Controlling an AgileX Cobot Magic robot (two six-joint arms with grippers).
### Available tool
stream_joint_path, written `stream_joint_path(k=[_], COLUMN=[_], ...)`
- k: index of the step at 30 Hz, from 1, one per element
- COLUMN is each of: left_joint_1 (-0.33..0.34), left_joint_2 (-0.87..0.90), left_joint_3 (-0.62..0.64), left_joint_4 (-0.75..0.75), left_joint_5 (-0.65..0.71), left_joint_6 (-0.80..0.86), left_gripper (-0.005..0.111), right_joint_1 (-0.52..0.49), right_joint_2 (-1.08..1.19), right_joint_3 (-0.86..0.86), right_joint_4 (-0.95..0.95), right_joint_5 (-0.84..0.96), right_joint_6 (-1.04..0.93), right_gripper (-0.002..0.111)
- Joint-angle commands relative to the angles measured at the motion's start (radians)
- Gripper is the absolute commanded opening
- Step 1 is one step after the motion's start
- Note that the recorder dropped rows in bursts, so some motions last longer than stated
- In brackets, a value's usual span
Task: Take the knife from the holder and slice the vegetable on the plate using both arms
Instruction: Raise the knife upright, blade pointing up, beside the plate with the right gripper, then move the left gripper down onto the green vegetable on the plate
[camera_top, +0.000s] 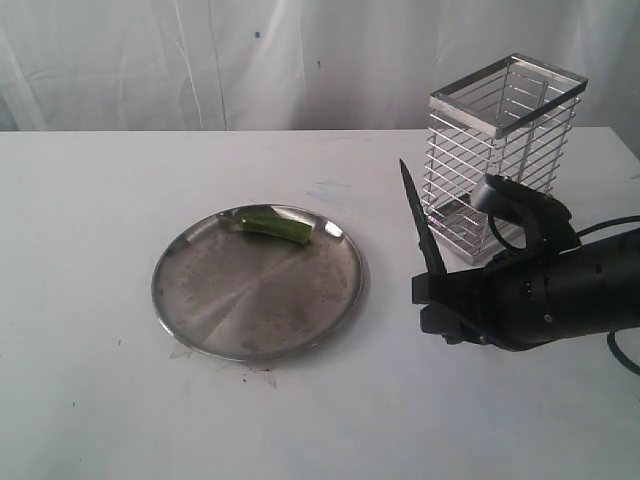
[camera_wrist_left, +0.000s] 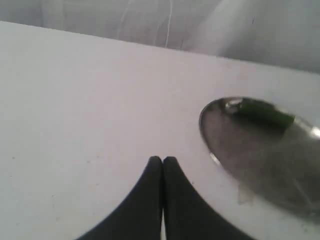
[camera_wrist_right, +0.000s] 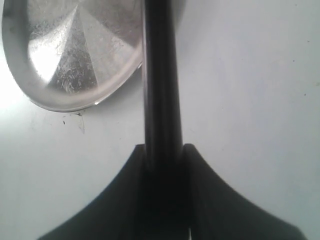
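The steel plate (camera_top: 250, 300) lies left of the table's middle. The green vegetable (camera_top: 272, 224) rests on it near the far rim. At the back right stands the wire holder (camera_top: 505, 160). My right gripper (camera_top: 435, 295) hovers between plate and holder, shut on the knife (camera_top: 418, 220), whose dark blade points up. In the right wrist view the knife (camera_wrist_right: 161, 75) runs out from between the fingers of the right gripper (camera_wrist_right: 164, 147), past the plate (camera_wrist_right: 65, 60). My left gripper (camera_wrist_left: 162, 160) is shut and holds nothing, above bare table beside the plate (camera_wrist_left: 250, 150) and vegetable (camera_wrist_left: 262, 114). The exterior view does not show it.
A white curtain (camera_top: 200, 60) hangs behind the white table (camera_top: 90, 400). The right arm's black body (camera_top: 560, 290) stretches in from the right edge, just in front of the holder.
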Motion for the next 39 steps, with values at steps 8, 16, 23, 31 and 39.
stream_joint_path(k=[8, 16, 23, 31, 39], left_joint_1=[0.0, 0.0, -0.004, -0.174, -0.339], left_joint_2=[-0.005, 0.359, 1.308, 1.652, 1.806], left_joint_3=[0.004, -0.408, -0.801, -1.022, -1.157], left_joint_4=[-0.068, 0.188, 1.441, 1.941, 1.941], left_joint_5=[-0.429, -0.691, -0.71, -0.748, 0.031], left_joint_6=[-0.087, -0.128, -0.975, -1.421, -1.369], left_gripper=[0.0, 0.0, 0.0, 0.0, 0.0], right_joint_1=[0.002, 0.102, 0.111, 0.111, 0.111], right_joint_2=[-0.006, -0.006, -0.006, -0.006, -0.006], right_joint_3=[0.002, 0.002, 0.002, 0.002, 0.002], right_joint_4=[0.011, 0.011, 0.007, -0.004, -0.003], right_joint_5=[0.001, -0.007, -0.009, 0.001, -0.014], right_joint_6=[-0.032, -0.037, -0.06, -0.081, -0.082], right_gripper=[0.0, 0.0, 0.0, 0.0, 0.0])
